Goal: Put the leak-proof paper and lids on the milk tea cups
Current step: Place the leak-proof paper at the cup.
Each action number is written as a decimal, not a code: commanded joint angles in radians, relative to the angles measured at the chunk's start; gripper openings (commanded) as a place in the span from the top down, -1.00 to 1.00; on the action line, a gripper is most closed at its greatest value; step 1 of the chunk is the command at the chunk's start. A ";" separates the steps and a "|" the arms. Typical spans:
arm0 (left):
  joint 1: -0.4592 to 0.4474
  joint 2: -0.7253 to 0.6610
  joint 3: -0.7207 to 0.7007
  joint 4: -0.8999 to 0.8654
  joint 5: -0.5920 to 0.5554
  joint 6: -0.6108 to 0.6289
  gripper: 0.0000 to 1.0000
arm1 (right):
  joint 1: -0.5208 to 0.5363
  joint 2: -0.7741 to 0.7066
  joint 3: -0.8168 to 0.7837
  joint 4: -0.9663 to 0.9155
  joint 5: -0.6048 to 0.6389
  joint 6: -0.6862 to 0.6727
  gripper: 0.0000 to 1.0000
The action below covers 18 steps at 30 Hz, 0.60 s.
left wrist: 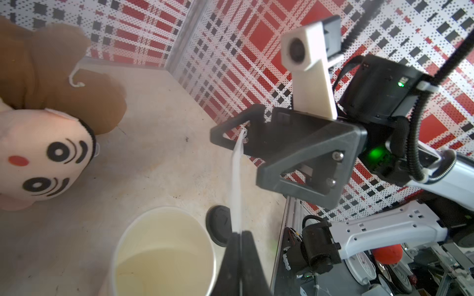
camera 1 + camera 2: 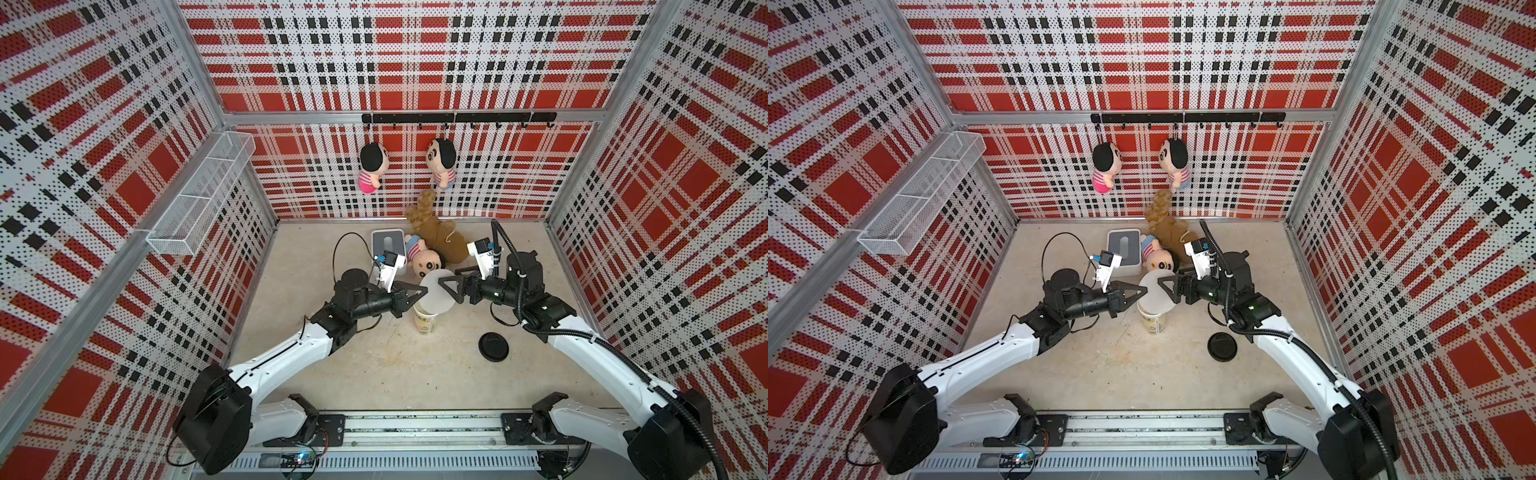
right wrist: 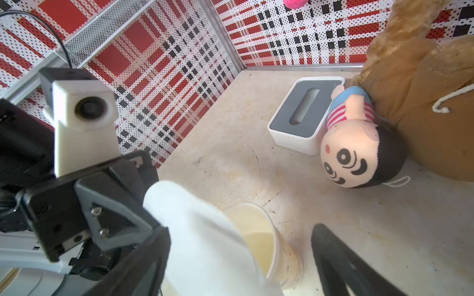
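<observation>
We see bright, even light in both top views, with only soft, pale shadows on the table (image 2: 395, 374) under the arms (image 2: 291, 353). The walls (image 2: 104, 187) bend and stretch near the edges, like through a round glass. In the wrist views the close things look fuzzy: the leak-proof paper (image 3: 205, 243) is a white blur, and the brown plush toy (image 1: 51, 64) is soft too. The doll (image 3: 359, 153) farther off looks sharp. A small green light (image 1: 375, 153) glows brightly.
</observation>
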 commanded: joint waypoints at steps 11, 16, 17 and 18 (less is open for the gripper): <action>0.084 0.025 -0.069 0.028 0.066 -0.079 1.00 | -0.007 0.105 0.033 0.001 0.007 0.009 -0.44; 0.110 0.047 -0.082 0.027 0.076 -0.109 1.00 | -0.008 0.135 0.057 -0.033 0.041 0.008 -0.44; 0.111 0.051 -0.082 0.025 0.078 -0.110 1.00 | -0.008 0.139 0.061 -0.042 0.047 0.006 -0.44; 0.112 0.052 -0.082 0.025 0.077 -0.113 1.00 | -0.008 0.141 0.061 -0.045 0.051 0.005 -0.44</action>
